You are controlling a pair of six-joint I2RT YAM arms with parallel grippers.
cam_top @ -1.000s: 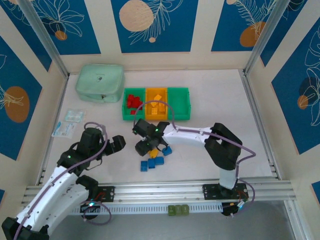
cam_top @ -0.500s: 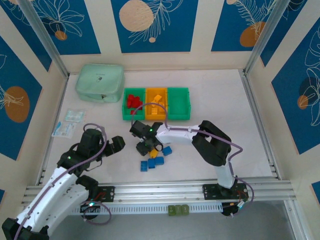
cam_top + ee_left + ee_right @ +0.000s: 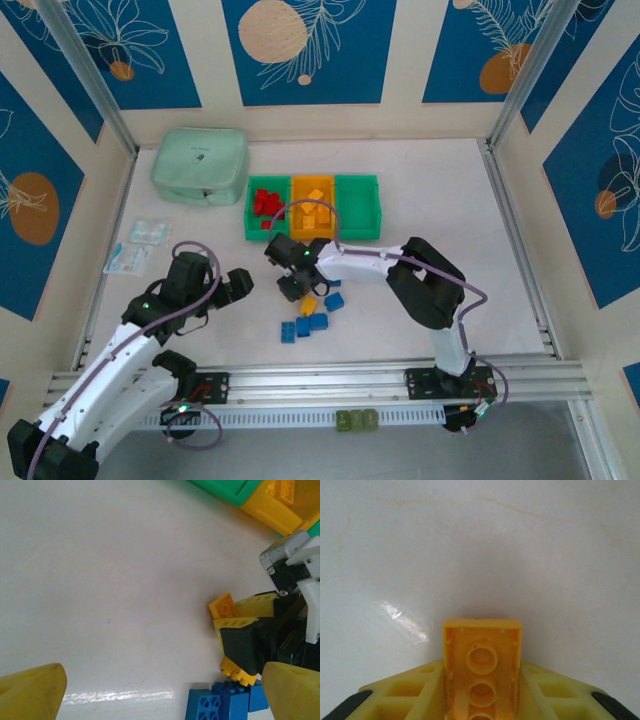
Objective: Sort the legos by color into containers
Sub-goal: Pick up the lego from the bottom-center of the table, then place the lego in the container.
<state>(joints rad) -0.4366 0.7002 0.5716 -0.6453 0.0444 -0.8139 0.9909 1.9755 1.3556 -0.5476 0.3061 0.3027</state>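
Right end effector [image 3: 291, 287] clamped a yellow brick [image 3: 482, 652], its long axis pointing straight ahead; the orange-yellow bin [image 3: 303, 184] sat just beyond. Left end effector [image 3: 239, 286], open and empty, hung farther from that bin.

A white table [image 3: 450, 210] holds three bins [image 3: 357, 205] in a row, a mint pouch [image 3: 200, 165], small packets [image 3: 148, 232] and loose bricks [image 3: 318, 322].

Lab robot cell, aluminium frame rails [image 3: 320, 382], patterned panel walls [image 3: 340, 60]
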